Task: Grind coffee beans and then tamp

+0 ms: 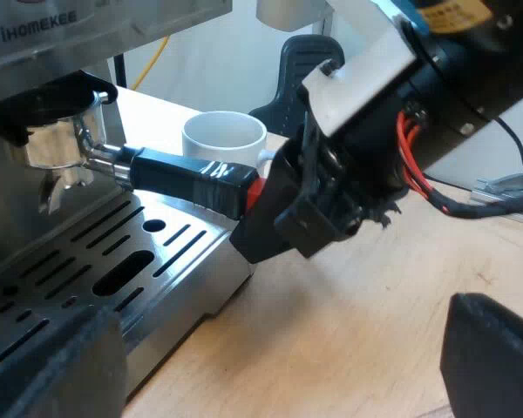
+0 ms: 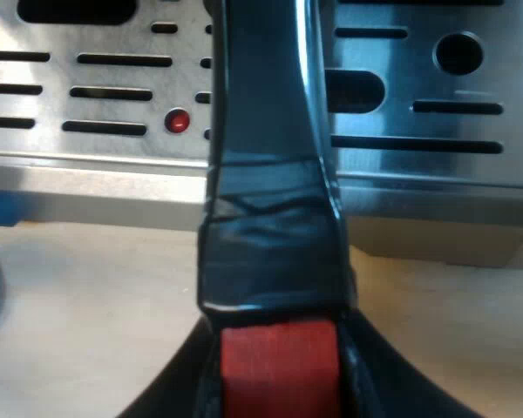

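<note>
- The holder (image 1: 65,144) sits locked into the front of the espresso machine (image 1: 35,35), over the drip tray (image 1: 113,261). Its handle (image 1: 187,178) points out towards the right gripper.
- The right gripper (image 1: 263,198) has its jaws clamped on the handle's red end (image 2: 277,370).
- The left gripper (image 1: 270,366) hangs over the counter (image 1: 357,322) beside the tray, its jaws wide and holding nothing.
- Judged step: the grinding stage, with the holder seated at the machine. Whether it contains grounds is hidden.
- The next move probably calls for a firm grip and a level twist of the handle, so nothing spills before tamping.
</note>
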`<act>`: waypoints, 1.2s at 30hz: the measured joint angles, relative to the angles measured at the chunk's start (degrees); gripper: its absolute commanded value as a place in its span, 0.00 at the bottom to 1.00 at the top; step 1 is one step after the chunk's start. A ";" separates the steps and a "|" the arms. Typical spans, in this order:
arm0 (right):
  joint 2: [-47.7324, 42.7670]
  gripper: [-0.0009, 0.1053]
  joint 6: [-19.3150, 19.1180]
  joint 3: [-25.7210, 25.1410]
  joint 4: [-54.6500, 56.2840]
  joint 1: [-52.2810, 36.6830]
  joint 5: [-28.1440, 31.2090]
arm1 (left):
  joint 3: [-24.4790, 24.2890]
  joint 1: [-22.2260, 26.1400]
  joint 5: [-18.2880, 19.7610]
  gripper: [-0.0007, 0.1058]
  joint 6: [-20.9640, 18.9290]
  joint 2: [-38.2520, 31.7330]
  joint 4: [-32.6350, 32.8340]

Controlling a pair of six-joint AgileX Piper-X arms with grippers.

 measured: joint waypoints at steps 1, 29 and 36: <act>-0.11 0.01 1.02 0.00 0.34 0.80 1.31 | 0.00 0.00 0.00 0.78 0.00 0.00 0.00; -5.51 0.01 6.20 4.30 3.83 11.14 9.59 | 0.00 0.00 0.00 0.78 0.00 0.00 0.00; -6.31 0.01 6.56 4.30 6.64 14.33 10.25 | 0.00 0.00 0.00 0.78 0.00 0.00 0.00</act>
